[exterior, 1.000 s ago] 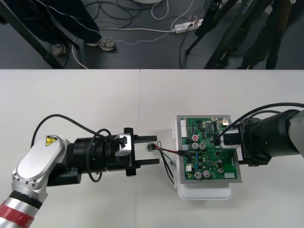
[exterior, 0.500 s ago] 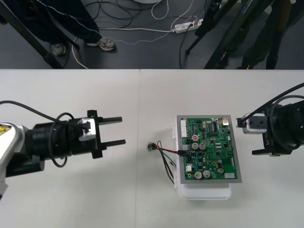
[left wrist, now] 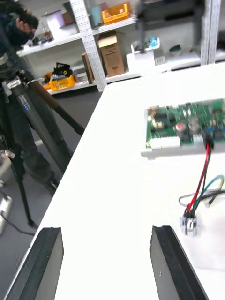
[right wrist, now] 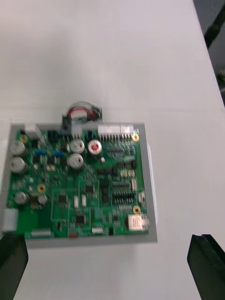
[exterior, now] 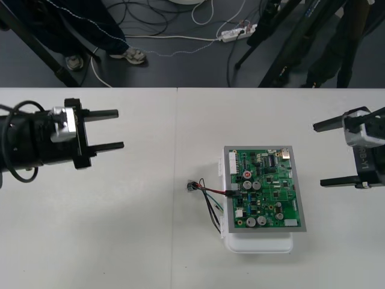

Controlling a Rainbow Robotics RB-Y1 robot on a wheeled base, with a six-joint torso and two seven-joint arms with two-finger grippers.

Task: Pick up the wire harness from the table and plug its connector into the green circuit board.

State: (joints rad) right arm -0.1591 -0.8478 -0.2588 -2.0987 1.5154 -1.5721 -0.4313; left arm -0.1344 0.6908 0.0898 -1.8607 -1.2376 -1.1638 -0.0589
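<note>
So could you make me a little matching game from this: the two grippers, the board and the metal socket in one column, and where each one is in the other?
Things:
1. left gripper
2. right gripper
3. board
4. socket

Places:
A. lies on the table, left of the board
B. open, at the table's right side
C. sits on a white base
D. open, at the table's left side

Pairs: 1-D, 2-B, 3-C, 4-A.
</note>
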